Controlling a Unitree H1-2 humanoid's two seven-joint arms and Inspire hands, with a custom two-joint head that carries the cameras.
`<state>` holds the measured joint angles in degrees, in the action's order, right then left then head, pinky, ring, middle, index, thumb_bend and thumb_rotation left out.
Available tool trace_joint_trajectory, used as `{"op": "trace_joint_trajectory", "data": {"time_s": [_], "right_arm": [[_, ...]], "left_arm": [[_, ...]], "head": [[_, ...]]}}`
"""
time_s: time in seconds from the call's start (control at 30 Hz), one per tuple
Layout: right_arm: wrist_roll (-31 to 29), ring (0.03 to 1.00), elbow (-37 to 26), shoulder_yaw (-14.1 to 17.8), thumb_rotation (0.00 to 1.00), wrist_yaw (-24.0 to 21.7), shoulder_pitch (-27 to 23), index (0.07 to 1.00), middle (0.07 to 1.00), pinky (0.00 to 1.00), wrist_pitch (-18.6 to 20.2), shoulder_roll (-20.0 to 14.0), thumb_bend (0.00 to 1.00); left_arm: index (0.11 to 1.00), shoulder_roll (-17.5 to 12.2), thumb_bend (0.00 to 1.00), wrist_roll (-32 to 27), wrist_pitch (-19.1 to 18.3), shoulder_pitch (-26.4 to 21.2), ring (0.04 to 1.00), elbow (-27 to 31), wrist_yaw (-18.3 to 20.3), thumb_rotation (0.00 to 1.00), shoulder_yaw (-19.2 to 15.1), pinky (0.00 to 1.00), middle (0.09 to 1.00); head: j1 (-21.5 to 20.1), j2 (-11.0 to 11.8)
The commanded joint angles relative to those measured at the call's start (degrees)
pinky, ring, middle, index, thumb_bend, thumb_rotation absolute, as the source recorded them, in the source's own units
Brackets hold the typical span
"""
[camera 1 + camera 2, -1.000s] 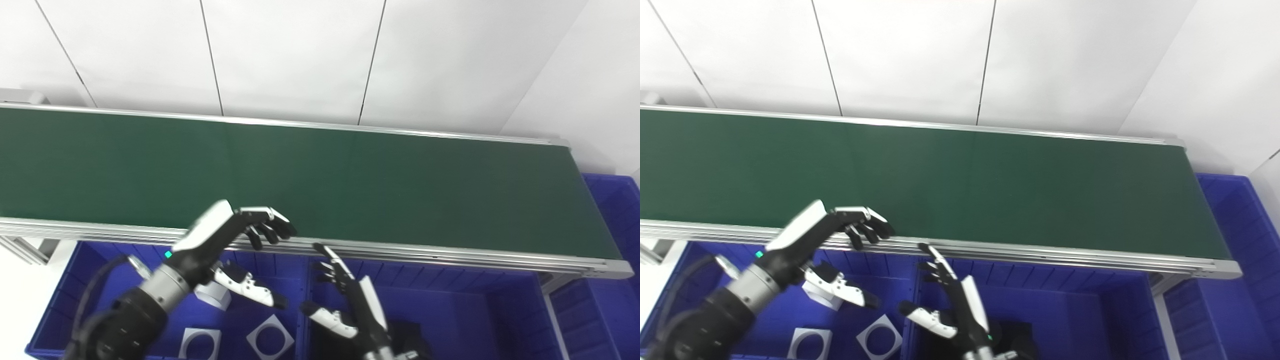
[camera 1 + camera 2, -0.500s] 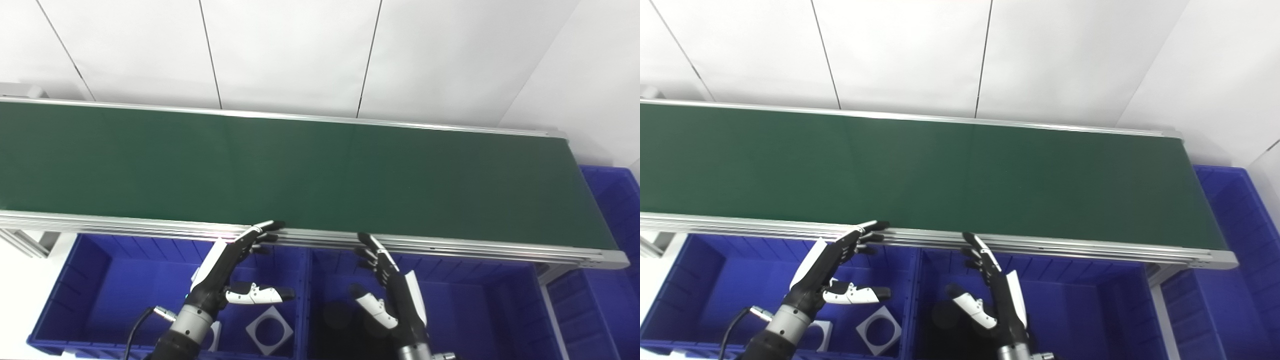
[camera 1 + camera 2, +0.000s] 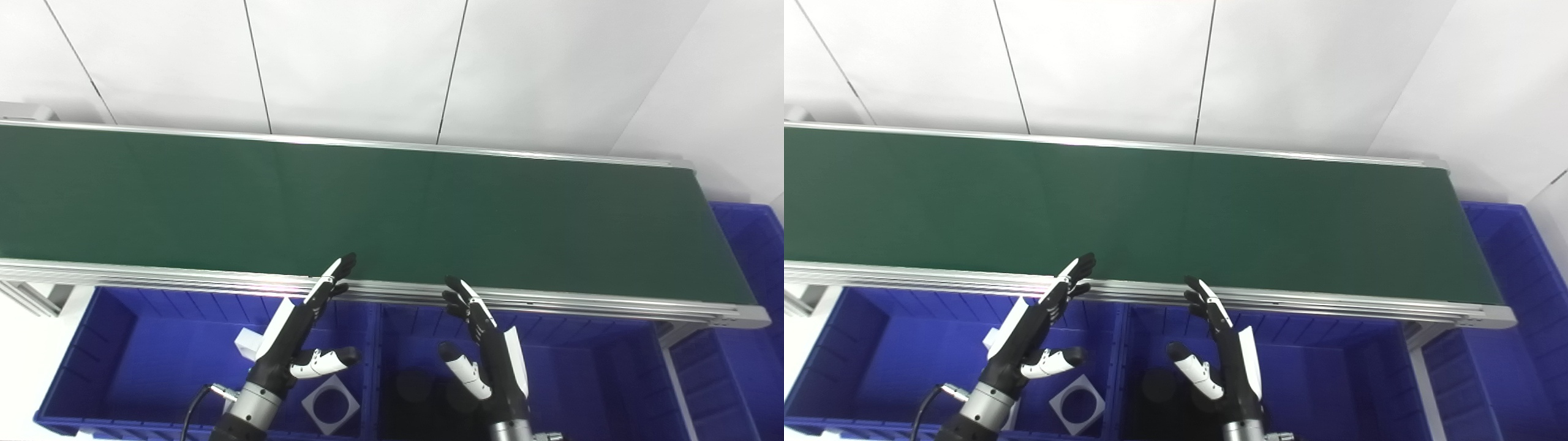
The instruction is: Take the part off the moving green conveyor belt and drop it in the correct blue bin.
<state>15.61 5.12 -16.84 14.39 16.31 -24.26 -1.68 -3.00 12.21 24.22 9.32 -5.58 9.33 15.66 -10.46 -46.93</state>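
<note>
The green conveyor belt (image 3: pixel 392 208) runs across the picture and carries no part in view. My left hand (image 3: pixel 294 337) is open, fingers stretched up toward the belt's near rail, above the left blue bin (image 3: pixel 128 343). My right hand (image 3: pixel 490 355) is open too, fingers up, over the middle blue bin (image 3: pixel 588 380). Neither hand holds anything. White square parts with round holes (image 3: pixel 331 404) lie in the left bin, and another white part (image 3: pixel 248 344) shows behind my left hand. Dark round parts (image 3: pixel 413 386) lie in the middle bin.
A third blue bin (image 3: pixel 747 257) stands past the belt's right end. The belt's aluminium near rail (image 3: pixel 551 303) runs just above the bins. White wall panels rise behind the belt.
My left hand has drawn back from the belt's edge, uncurled its fingers and now points up over the left bin. My right hand rose a little. The camera tilted between the earliest frame and now.
</note>
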Motion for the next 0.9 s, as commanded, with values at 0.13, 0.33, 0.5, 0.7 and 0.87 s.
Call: {"op": "trace_joint_trajectory", "data": {"time_s": [0.13, 0.33, 0.5, 0.7, 0.87], "right_arm": [[1.19, 0.863, 0.38, -1.45, 0.82, 2.34, -0.99, 0.881, 0.912, 0.82, -2.66, 0.29, 0.8], [1.21, 0.869, 2.01, -3.02, 0.83, 4.05, -1.44, 0.886, 0.924, 0.82, -2.67, -0.19, 0.82], [1.49, 0.877, 3.3, -4.02, 0.93, 5.35, -1.83, 0.889, 0.931, 0.83, -2.67, 0.06, 0.87], [1.38, 0.894, 4.56, -6.03, 1.0, 6.38, -2.62, 0.911, 0.943, 0.85, -2.66, 0.49, 0.92], [0.05, 0.939, 5.33, -6.48, 1.0, 5.4, -2.74, 0.925, 0.954, 0.91, -2.65, 2.13, 0.95]], "left_arm": [[1.0, -1.74, 0.91, 1.13, 2.67, -1.58, 1.0, -0.12, -1.43, 1.0, 1.66, 0.98, 1.0], [0.999, -2.55, 0.9, 0.32, 2.67, -1.66, 1.0, -0.15, -1.67, 1.0, 2.26, 0.99, 1.0], [0.981, -3.29, 0.9, -0.47, 2.69, -1.76, 1.0, -0.07, -1.98, 1.0, 2.36, 0.97, 1.0], [0.97, -4.65, 0.87, -0.9, 2.69, -2.08, 1.0, -0.61, -3.4, 1.0, 2.37, 0.97, 1.0], [0.969, -6.64, 0.89, -0.7, 2.71, -2.65, 1.0, -1.12, -5.44, 1.0, 3.18, 0.97, 1.0]], "head": [[-1.44, 0.18], [-2.7, 0.24], [-5.63, 0.67], [-10.3, 1.59], [-13.43, 2.57]]}}
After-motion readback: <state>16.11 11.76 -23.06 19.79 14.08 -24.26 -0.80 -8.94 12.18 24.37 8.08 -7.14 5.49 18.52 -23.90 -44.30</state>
